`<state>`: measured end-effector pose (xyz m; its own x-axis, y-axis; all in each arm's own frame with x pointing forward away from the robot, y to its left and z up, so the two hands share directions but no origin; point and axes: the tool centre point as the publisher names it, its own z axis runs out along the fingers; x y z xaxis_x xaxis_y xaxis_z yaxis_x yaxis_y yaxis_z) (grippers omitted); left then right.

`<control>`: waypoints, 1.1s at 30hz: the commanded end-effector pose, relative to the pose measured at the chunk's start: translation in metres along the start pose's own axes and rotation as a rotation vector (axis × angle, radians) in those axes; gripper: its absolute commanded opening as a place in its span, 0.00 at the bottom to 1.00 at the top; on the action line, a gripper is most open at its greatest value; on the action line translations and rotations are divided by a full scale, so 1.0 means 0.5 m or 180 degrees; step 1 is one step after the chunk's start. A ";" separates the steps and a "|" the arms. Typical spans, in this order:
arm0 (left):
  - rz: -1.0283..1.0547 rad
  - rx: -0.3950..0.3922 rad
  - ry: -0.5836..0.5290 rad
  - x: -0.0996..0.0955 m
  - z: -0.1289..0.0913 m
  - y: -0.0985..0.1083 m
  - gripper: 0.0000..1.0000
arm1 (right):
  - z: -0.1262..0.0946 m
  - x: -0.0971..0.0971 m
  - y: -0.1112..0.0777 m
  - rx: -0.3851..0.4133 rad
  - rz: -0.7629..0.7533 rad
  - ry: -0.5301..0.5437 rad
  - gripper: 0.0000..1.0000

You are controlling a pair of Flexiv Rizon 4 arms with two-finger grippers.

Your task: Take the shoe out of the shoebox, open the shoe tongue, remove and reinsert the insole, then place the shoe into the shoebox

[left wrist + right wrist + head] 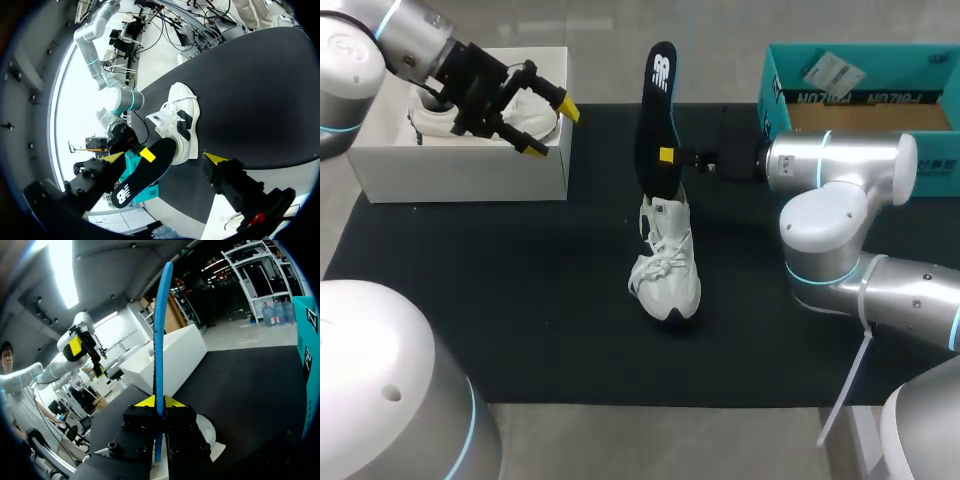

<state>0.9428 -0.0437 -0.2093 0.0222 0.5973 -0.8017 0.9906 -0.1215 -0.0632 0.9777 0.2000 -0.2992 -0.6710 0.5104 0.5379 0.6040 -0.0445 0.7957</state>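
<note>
1. Nearest the front edge, the white shoe [665, 270] sits on its sole in the middle of the black mat [520, 300]. Its toe points at the near side and its laces lie loose on top. The left wrist view shows dark patches along its side.
2. Right behind it, there's the insole [655, 120]! It stands on end, dark face with a white logo, rising above the shoe's heel opening. Its lower end is at the opening, but I cannot tell whether it touches inside.
3. The right gripper [666, 155] comes in from the right, level with the table, and it has the insole. In the right wrist view the blue edge runs straight up between the two yellow tips, pinched from both sides.
4. Over to the left and farther back, the left gripper [550, 130] hangs above the white box [460, 175] with its fingers spread wide and nothing between them. It is well apart from the shoe on the mat.
5. Inside that white box lies a white, shoe-like shape [535, 118], partly hidden behind the gripper.
6. At the far right corner, behind the right arm, stands a teal box [772, 90]. It is open, with brown card showing inside and a pale paper slip [832, 68] at its back.
</note>
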 end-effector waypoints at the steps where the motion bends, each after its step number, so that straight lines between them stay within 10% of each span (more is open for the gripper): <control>1: 0.0003 0.0000 0.0010 0.000 0.000 0.000 1.00 | -0.005 -0.008 -0.006 0.0020 0.0012 0.0043 0.00; 33: 0.0003 0.0000 0.0010 0.000 0.000 0.000 1.00 | -0.006 -0.037 -0.152 0.0374 0.0413 0.0232 0.00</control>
<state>0.9428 -0.0438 -0.2094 0.0221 0.5973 -0.8017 0.9906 -0.1215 -0.0632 0.9507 0.1882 -0.3595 -0.6153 0.4358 0.6569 0.7307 0.0027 0.6827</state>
